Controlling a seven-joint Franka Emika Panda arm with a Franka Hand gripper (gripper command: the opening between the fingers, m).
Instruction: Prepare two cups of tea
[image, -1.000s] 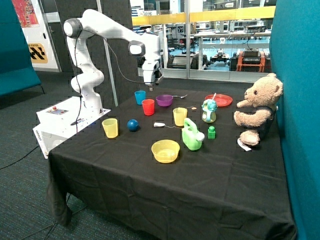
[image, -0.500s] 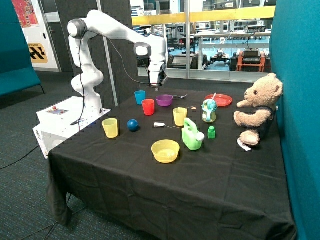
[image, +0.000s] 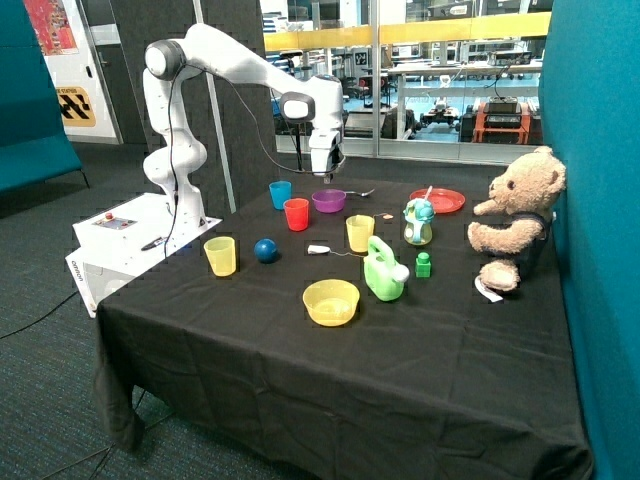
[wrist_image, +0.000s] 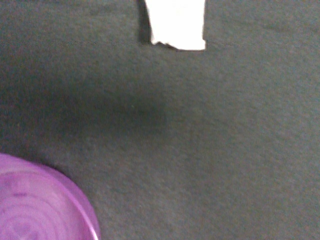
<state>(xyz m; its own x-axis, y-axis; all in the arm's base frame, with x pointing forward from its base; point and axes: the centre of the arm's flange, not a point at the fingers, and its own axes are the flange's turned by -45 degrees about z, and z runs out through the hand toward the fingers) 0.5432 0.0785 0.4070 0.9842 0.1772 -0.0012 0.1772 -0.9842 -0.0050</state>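
Note:
The light blue cup (image: 280, 194) and the red cup (image: 296, 214) stand upright side by side near the table's back edge. A small pale tea bag (image: 318, 249) with a thin string lies on the cloth between the blue ball and a yellow cup. My gripper (image: 328, 176) hangs just above the far rim of the purple bowl (image: 328, 200), beside the red cup. In the wrist view a flat white piece (wrist_image: 177, 25) shows over the black cloth near the purple bowl (wrist_image: 40, 205); I cannot tell whether it lies there or hangs from the gripper.
On the black tablecloth (image: 400, 340) stand two translucent yellow cups (image: 220, 255) (image: 359, 233), a blue ball (image: 265, 250), a yellow bowl (image: 331, 301), a green toy teapot (image: 384, 271), a red plate (image: 437, 200) and a teddy bear (image: 515, 220).
The arm has swung along the back of the table, from above the blue and red cups to above the purple bowl. Nothing on the table has moved.

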